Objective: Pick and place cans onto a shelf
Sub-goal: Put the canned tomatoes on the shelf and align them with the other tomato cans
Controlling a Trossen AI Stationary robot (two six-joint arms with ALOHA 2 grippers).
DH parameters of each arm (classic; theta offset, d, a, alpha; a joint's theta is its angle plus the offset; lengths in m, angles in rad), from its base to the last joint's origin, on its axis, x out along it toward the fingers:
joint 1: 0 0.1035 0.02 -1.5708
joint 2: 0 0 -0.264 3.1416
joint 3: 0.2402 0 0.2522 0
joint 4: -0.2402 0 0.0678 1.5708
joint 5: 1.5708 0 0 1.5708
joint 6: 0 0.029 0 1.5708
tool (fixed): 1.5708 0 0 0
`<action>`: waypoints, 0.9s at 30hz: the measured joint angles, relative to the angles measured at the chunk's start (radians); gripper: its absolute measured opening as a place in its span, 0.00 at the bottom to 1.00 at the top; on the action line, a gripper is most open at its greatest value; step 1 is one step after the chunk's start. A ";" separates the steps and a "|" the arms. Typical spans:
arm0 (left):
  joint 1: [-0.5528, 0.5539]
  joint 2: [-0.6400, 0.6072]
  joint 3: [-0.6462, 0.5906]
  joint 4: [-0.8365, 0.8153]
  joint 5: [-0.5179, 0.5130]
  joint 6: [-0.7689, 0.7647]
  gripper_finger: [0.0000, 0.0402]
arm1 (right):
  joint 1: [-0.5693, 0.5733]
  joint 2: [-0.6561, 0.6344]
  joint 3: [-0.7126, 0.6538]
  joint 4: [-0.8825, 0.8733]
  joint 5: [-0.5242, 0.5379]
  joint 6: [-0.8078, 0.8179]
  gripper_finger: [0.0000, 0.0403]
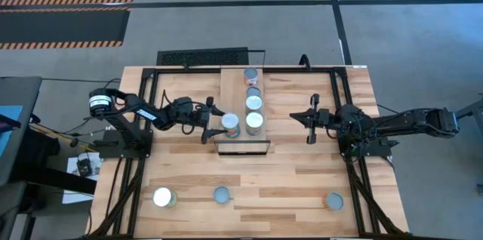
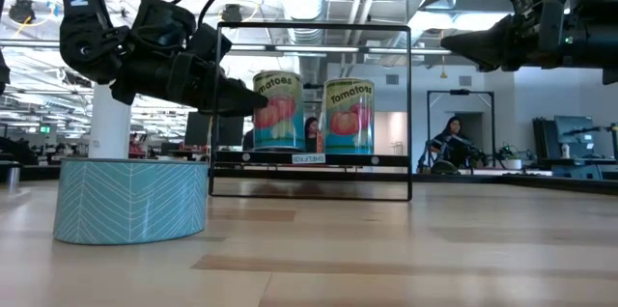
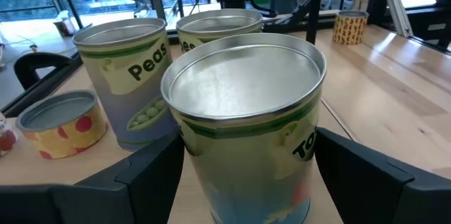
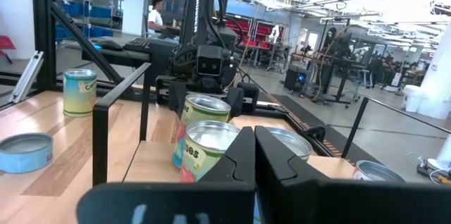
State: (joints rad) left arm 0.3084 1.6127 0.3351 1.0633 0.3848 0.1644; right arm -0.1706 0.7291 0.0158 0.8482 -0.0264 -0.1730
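Note:
The shelf [image 1: 228,89] is a light-wood board in a black frame at the table's middle. Several cans stand in a row on it [image 1: 255,104], among them a peas can [image 3: 127,76] and a tomatoes can [image 2: 350,114]. My left gripper [image 1: 226,125] is opening around another tomatoes can [image 3: 243,125] at the shelf's near left part. That can's bottom is level with its neighbour's on the shelf board in the low view [image 2: 277,109]. My right gripper [image 1: 293,115] is shut and empty, right of the shelf and above the table, pointing at it. My left gripper has the tomatoes can's side wall below its rim [image 3: 184,146] between its two fingers, one on each side. The fingers [image 3: 151,175] come level from the table's left. The can stands upright, with its bottom at shelf-board height.
Three more cans stand on the table near its front edge: a white-topped one [image 1: 164,197], a pale-blue one [image 1: 221,194] and a tan one [image 1: 333,201]. A teal patterned can [image 2: 130,201] stands close to the low camera. The black shelf frame [image 2: 311,167] rises around the board.

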 joint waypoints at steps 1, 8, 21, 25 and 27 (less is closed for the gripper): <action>0.000 0.000 0.000 -0.003 0.001 0.008 0.73 | 0.000 0.000 0.000 0.000 0.000 0.000 0.03; 0.000 0.001 -0.001 -0.017 0.003 0.017 0.73 | 0.000 0.000 0.000 0.000 0.000 0.000 0.03; 0.000 0.001 -0.002 -0.019 0.000 0.008 0.74 | 0.000 0.000 0.000 -0.001 0.000 0.000 0.03; 0.000 0.001 -0.002 -0.021 -0.003 -0.019 0.74 | 0.000 0.000 0.000 -0.001 0.000 0.000 0.03; 0.000 0.001 -0.002 -0.021 0.001 -0.020 0.74 | 0.000 0.000 0.000 0.000 0.000 0.000 0.03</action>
State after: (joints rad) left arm 0.3084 1.6141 0.3332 1.0420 0.3858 0.1448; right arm -0.1707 0.7290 0.0158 0.8477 -0.0265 -0.1730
